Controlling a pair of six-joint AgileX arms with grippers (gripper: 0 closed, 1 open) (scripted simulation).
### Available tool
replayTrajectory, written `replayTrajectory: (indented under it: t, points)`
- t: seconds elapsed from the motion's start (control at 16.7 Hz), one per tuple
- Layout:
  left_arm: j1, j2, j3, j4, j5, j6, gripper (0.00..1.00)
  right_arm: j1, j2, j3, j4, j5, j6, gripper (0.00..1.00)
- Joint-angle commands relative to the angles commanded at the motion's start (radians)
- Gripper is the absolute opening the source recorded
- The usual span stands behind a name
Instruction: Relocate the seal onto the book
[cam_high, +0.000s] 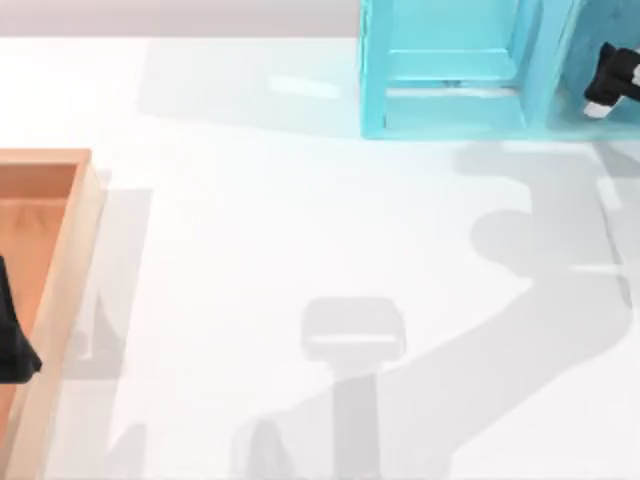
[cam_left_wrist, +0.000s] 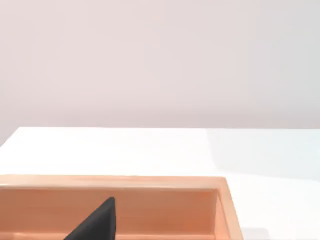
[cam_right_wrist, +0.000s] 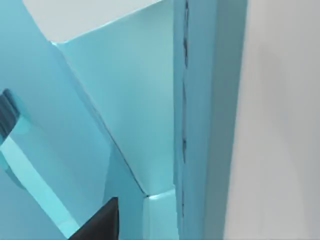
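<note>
Seal and book unseen, right gripper (cam_high: 612, 82) inside turquoise shelf (cam_high: 450, 70), finger state unclear.

Looks like a rendered sim tabletop to me: flat white table (cam_high: 300, 220), blank pale wall, a turquoise shelf unit (cam_high: 450, 70) and a wooden tray (cam_high: 60, 260).

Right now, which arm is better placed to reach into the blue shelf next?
Probably the right. The right gripper sits at the turquoise shelf, while the left gripper hangs over the wooden tray on the far left side.
</note>
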Motion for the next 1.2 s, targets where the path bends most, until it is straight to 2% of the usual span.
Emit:
replayTrajectory:
  t: [0.18, 0.48, 1.2]
  points:
    - [0.0, 0.0, 0.0, 0.0, 0.0, 0.0, 1.0, 0.007, 0.053, 0.105, -0.051, 0.007, 0.0, 1.0]
    - [0.0, 0.0, 0.0, 0.0, 0.0, 0.0, 1.0, 0.008, 0.064, 0.125, -0.062, 0.009, 0.0, 1.0]
    - [0.0, 0.0, 0.0, 0.0, 0.0, 0.0, 1.0, 0.008, 0.064, 0.125, -0.062, 0.009, 0.0, 0.1]
